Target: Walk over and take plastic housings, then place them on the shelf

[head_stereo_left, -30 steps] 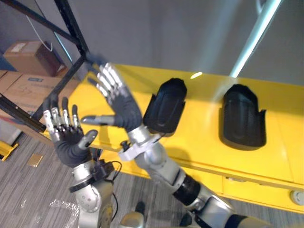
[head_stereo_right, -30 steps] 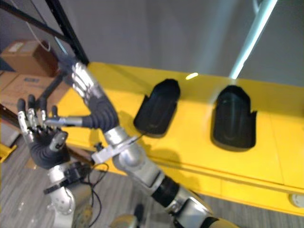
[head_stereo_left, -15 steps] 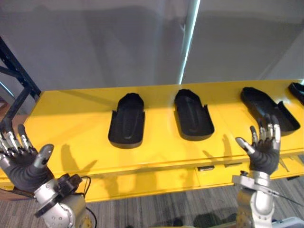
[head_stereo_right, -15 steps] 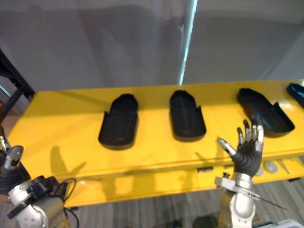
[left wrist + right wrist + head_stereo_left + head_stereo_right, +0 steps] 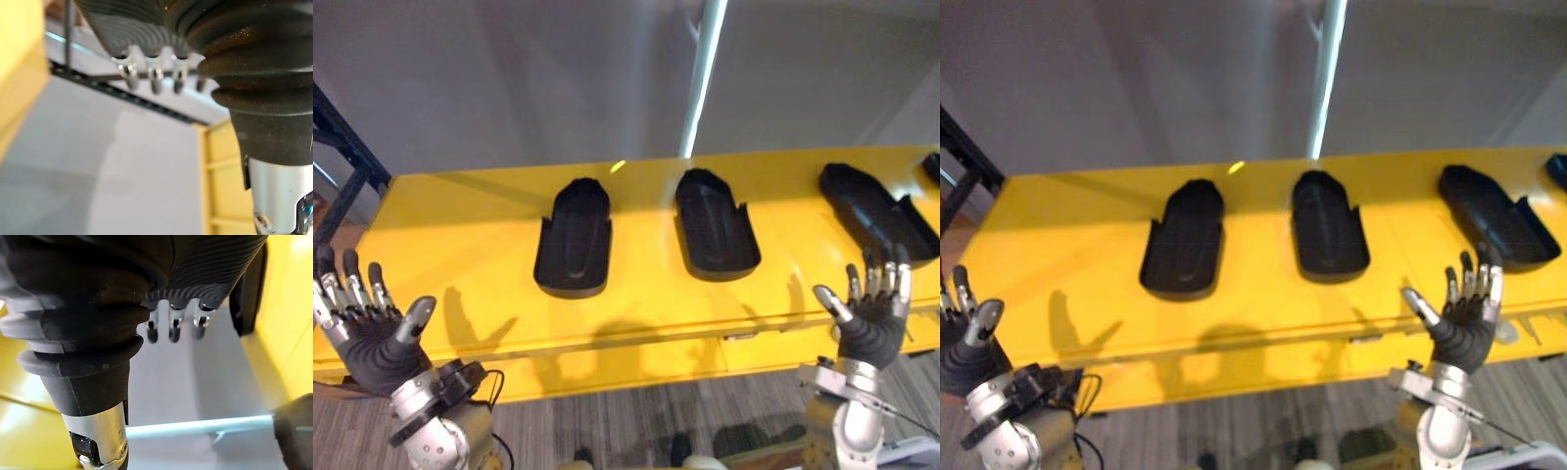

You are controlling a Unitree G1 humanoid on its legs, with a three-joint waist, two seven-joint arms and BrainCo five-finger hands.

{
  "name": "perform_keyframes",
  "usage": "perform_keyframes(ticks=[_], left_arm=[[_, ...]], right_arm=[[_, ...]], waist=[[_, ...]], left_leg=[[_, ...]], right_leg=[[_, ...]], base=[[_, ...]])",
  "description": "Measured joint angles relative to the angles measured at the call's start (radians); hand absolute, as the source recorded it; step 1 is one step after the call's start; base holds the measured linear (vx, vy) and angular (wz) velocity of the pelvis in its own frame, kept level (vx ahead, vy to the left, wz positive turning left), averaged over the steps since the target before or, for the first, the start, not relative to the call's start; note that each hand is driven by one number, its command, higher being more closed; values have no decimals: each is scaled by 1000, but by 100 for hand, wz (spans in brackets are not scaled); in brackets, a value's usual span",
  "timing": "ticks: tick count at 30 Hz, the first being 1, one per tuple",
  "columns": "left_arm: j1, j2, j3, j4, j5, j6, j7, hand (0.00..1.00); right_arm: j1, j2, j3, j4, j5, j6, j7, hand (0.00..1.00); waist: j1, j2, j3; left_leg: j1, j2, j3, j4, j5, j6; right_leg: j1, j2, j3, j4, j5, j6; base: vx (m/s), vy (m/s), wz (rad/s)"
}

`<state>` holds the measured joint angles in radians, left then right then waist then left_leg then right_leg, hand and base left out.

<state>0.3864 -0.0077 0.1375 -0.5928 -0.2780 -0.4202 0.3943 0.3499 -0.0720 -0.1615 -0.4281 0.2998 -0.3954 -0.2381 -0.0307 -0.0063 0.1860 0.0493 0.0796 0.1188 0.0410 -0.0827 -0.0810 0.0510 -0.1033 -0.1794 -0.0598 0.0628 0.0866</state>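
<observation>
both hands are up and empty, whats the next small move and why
Probably reach the right hand forward over the yellow table toward the right housing, which lies just beyond that hand. The right hand and the left hand are both open, hold nothing and hang by the table's near edge, and no housing is touched yet.

Four black plastic housings (image 5: 574, 238) lie on one yellow table (image 5: 450, 245): the first at ten o'clock, second housing (image 5: 715, 225) at twelve, third housing (image 5: 876, 211) at two, fourth housing (image 5: 932, 166) cut off at three. One dark rack frame (image 5: 374, 176) stands at nine.
</observation>
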Motion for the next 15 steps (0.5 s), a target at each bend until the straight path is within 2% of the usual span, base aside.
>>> perform_keyframes(ticks=[1, 5, 9, 12, 14, 15], left_arm=[[0, 0, -13, 0, 0, 13, -13, 0], [-4, 1, -33, -4, 0, 14, -25, 0], [-17, 3, -38, -21, 0, 12, -27, 0], [-45, 13, -57, -21, 2, 12, -23, 0], [-54, 43, -86, -21, 3, 12, -20, 0], [-58, 47, -93, -21, 3, 12, -17, 0]], right_arm=[[-1, 0, 1, 0, -1, 0, -10, 0], [-2, 0, 2, 0, -24, -1, -51, 0], [-9, -7, 10, 0, -69, 0, -111, 0], [-8, -9, 7, -1, -85, 2, -118, 0], [8, -9, 0, -2, -91, 2, -125, 0], [14, -9, -8, -3, -95, 2, -128, 0]], waist=[[-3, 0, 0], [-10, 0, 0], [-14, 1, 0], [-18, 0, 0], [-49, 1, 1], [-55, 2, 1]], left_leg=[[-1, 1, 3, 4, -5, 0], [0, 2, 16, 13, -20, 3], [7, 4, 58, 27, -40, 6], [38, 12, 118, 41, -62, 4], [66, 15, 169, 44, -79, 4], [74, 15, 183, 46, -84, 3]], right_leg=[[1, 1, 6, 0, -1, -1], [-1, 1, 21, 9, -10, 2], [-21, 8, 68, 20, -11, 3], [-33, 19, 132, 32, -11, 4], [-34, 28, 182, 34, -9, 6], [-35, 31, 196, 36, -9, 6]], base=[[32, 21, -7], [21, 22, -10], [29, 30, -32], [28, 35, -61], [19, 34, -65], [16, 50, -77]])
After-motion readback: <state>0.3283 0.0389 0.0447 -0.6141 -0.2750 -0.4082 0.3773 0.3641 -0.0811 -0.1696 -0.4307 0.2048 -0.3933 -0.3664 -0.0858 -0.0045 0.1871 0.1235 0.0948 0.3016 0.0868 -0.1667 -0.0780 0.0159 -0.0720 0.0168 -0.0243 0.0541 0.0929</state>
